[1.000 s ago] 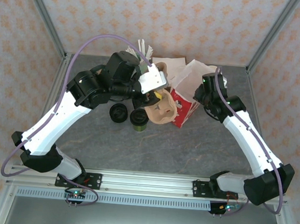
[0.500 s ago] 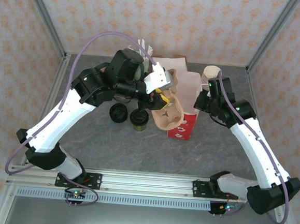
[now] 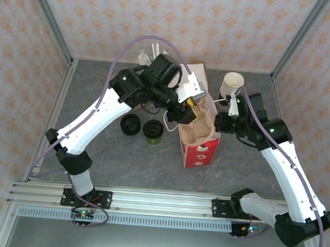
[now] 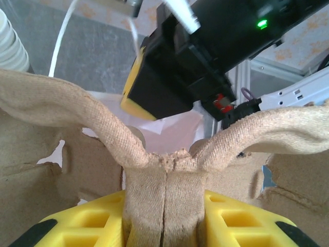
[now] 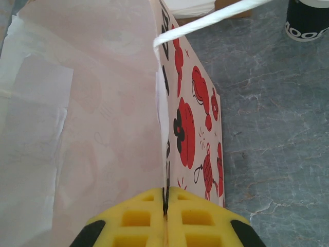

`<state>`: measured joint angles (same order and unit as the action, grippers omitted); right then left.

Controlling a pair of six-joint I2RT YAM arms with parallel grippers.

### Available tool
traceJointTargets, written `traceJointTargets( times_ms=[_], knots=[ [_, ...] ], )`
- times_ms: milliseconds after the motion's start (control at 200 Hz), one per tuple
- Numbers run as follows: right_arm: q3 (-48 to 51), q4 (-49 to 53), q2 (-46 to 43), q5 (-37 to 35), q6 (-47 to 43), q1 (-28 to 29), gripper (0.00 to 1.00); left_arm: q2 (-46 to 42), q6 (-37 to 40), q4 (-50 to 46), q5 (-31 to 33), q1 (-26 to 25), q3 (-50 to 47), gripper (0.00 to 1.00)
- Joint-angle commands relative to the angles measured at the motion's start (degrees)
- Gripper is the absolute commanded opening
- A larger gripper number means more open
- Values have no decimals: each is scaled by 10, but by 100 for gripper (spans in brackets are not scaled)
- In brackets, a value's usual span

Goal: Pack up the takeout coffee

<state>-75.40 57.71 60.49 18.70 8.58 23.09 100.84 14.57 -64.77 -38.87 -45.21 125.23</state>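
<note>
Grey marbled tabletop (image 3: 121, 166), enclosed by walls of pale floral-patterned paper. Item one, takeout coffee (image 3: 153, 131): small dark green cup with its round black lid on, upright on the table to the left of the bag, near it but not touching. Item two, low pile of black lids (image 3: 130, 123), just beside the coffee on its left. Item three, paper bag (image 3: 200, 152): red-and-white, upright, mouth open upward, white handle loop (image 3: 168, 119) on the side facing the coffee. Contents: a brown moulded-pulp cup carrier (image 3: 201, 129) lodged in the mouth, its upper part above the rim; what lies beneath it cannot be told. Left gripper (image 3: 190, 109): yellow pads closed tight on the carrier's central rib, seen close in the left wrist view with the pulp wings spreading to either side. Right gripper (image 3: 218, 123): pads pinched together on the bag's upper edge, on the side away from the coffee, the paper wall clamped between them. Item four, stack of cream-rimmed lidless cups (image 3: 232, 83), behind the right arm near the back wall. Item five, white straws or napkins (image 3: 144, 58) at the back of the table, too small to sort. Carrier and left gripper sit over the bag's mouth.
</note>
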Motion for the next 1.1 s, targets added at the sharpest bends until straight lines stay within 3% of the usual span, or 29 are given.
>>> traceJointTargets(
  times_ms=[0,591,1096],
  knots=[
    [1,15,-23,25,-37,6,0,18,-12,-44,-18,2,34,35],
    [5,14,-49,26,-70,47,0,72,-15,-117,-11,6,48,35],
    [22,3,-60,75,-75,51,0,82,-31,-97,25,14,22,36]
  ],
)
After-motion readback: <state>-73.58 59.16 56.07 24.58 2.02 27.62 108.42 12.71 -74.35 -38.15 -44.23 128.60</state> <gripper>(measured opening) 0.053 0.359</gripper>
